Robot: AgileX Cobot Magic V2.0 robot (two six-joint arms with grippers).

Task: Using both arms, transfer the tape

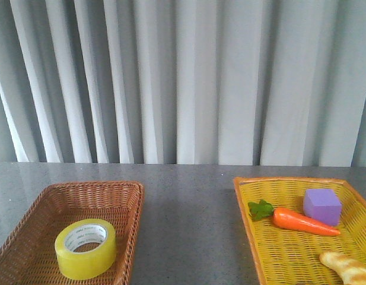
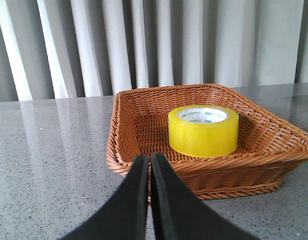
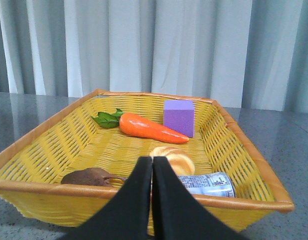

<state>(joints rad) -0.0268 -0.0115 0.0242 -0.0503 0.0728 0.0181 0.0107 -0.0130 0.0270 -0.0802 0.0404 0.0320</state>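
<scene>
The tape (image 1: 86, 248) (image 2: 203, 130), a wide yellow roll with a white printed core, lies flat in the brown wicker basket (image 1: 43, 202) (image 2: 125, 131) at the front left of the table. My left gripper (image 2: 150, 161) is shut and empty, short of the basket's near rim and apart from the roll. My right gripper (image 3: 153, 163) is also shut and empty, in front of the near rim of the yellow basket (image 1: 254, 234) (image 3: 54, 150). Neither arm shows in the front view.
The yellow basket holds a carrot (image 1: 304, 222) (image 3: 151, 128), a purple cube (image 1: 322, 206) (image 3: 179, 118), a bread roll (image 1: 347, 266) (image 3: 172, 159), a blue-printed can (image 3: 207, 184) and a brown object (image 3: 89, 176). Grey table (image 1: 188, 225) lies between the baskets; curtains (image 1: 183, 77) hang behind.
</scene>
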